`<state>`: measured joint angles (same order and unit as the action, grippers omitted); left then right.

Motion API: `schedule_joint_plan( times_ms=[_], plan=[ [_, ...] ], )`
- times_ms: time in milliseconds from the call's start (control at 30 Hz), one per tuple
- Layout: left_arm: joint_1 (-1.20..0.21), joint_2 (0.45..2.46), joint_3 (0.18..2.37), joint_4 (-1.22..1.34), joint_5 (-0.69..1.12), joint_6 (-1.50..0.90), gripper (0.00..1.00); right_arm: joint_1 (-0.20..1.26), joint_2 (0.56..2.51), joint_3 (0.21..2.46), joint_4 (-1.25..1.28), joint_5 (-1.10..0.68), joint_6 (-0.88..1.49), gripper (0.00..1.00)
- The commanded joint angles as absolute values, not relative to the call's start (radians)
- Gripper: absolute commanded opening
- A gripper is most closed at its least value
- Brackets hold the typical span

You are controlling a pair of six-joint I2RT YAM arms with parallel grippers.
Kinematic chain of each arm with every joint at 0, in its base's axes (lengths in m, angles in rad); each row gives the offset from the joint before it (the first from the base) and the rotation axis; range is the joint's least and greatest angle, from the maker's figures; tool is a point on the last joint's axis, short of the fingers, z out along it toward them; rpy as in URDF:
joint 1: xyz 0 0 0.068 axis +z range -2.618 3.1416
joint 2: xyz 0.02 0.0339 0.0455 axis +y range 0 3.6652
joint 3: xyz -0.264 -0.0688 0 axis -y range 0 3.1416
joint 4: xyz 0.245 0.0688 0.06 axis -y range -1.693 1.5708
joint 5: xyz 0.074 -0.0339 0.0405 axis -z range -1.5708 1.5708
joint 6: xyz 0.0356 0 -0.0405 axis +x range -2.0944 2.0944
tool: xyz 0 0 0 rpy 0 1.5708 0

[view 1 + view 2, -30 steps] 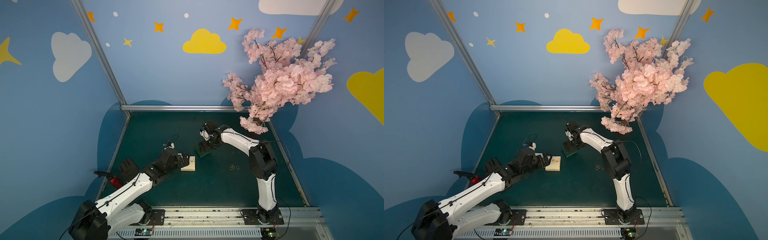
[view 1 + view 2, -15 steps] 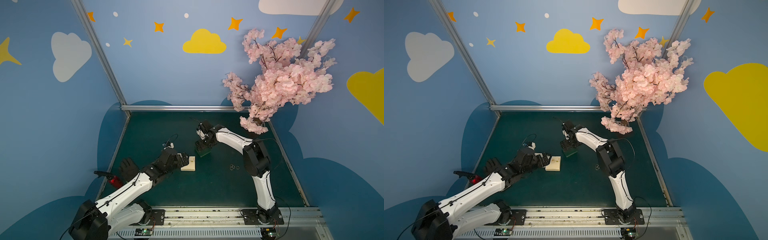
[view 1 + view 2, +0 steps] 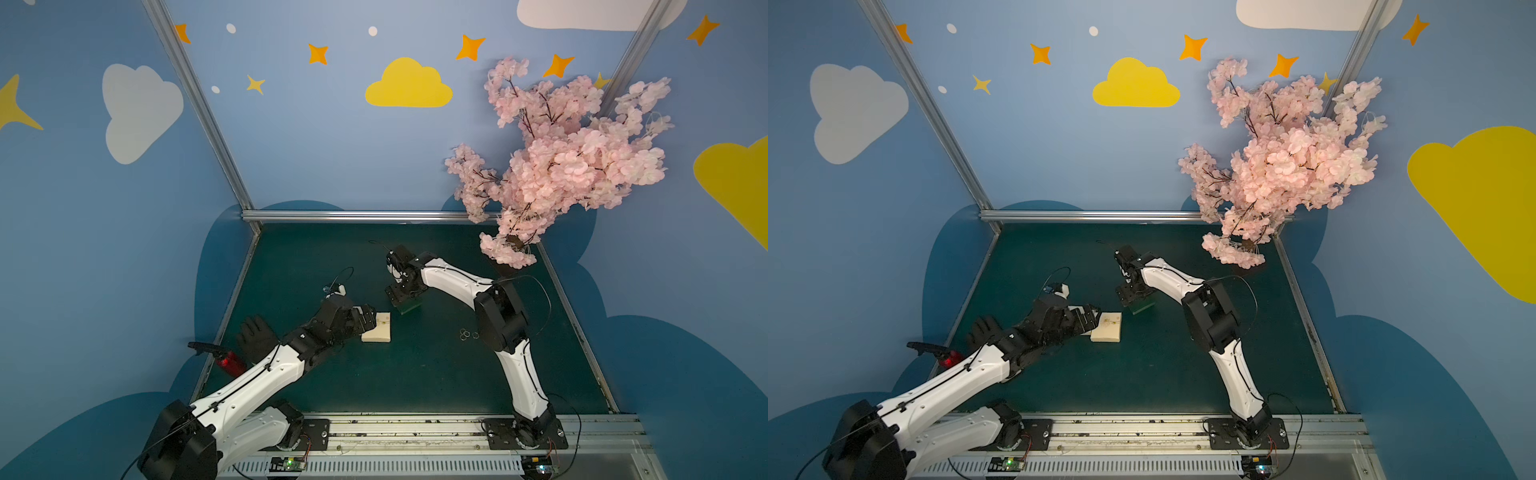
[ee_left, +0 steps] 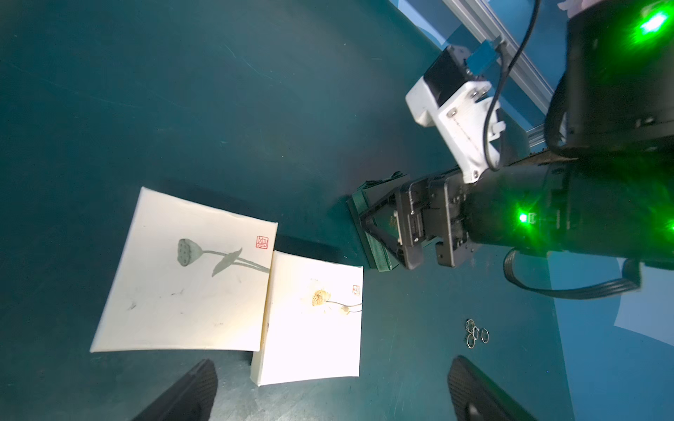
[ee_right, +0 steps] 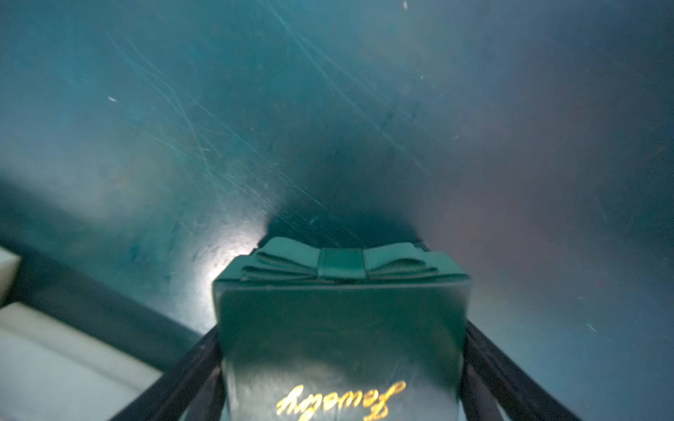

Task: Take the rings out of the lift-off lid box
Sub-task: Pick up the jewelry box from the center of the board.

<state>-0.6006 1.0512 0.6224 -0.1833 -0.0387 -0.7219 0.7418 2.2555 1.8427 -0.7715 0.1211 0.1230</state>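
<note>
Rings [image 3: 467, 333] lie clustered on the mat [image 3: 415, 374], at 4 o'clock from the green box [image 5: 339, 328] in a top view. Right gripper [image 3: 400, 294] appears clamped on that box; left gripper [image 3: 368, 319] jaws stand apart. Release squarely, lift straight, avoid scattering rings

You see two white boxes touching on the dark green desk [image 4: 219, 91]. The larger white box [image 4: 186, 269] bears a grey lotus pod, and the smaller white box [image 4: 313, 328] bears a yellow one. Near the smaller, the right claw [image 4: 379, 226] clasps a green box [image 4: 375, 251]. Four rings [image 4: 476, 333] lie clustered together. Your left claw [image 4: 332, 364] gapes wide.
</note>
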Motion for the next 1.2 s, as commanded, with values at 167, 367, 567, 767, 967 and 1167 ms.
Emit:
schedule_joint_plan(
  times_ms=[167, 367, 567, 767, 967, 1167],
  plan=[
    [-0.59, 1.051, 0.596, -0.171, -0.041, -0.73, 1.0, 0.748, 2.246, 1.864, -0.813, 0.146, 0.149, 0.9],
    [-0.589, 1.056, 0.592, -0.166, -0.032, -0.735, 0.99, 0.747, 2.237, 1.863, -0.814, 0.143, 0.158, 0.9],
    [-0.589, 1.056, 0.582, -0.156, -0.032, -0.739, 0.99, 0.745, 2.223, 1.854, -0.825, 0.135, 0.174, 0.88],
    [-0.589, 1.066, 0.587, -0.162, -0.015, -0.736, 0.99, 0.736, 2.132, 1.781, -0.807, 0.087, 0.227, 0.88],
    [-0.589, 1.108, 0.605, -0.161, 0.041, -0.726, 0.99, 0.733, 2.023, 1.68, -0.793, 0.035, 0.284, 0.87],
    [-0.596, 1.165, 0.571, -0.057, 0.126, -0.76, 0.99, 0.732, 1.882, 1.506, -0.767, -0.007, 0.375, 0.87]
  ],
)
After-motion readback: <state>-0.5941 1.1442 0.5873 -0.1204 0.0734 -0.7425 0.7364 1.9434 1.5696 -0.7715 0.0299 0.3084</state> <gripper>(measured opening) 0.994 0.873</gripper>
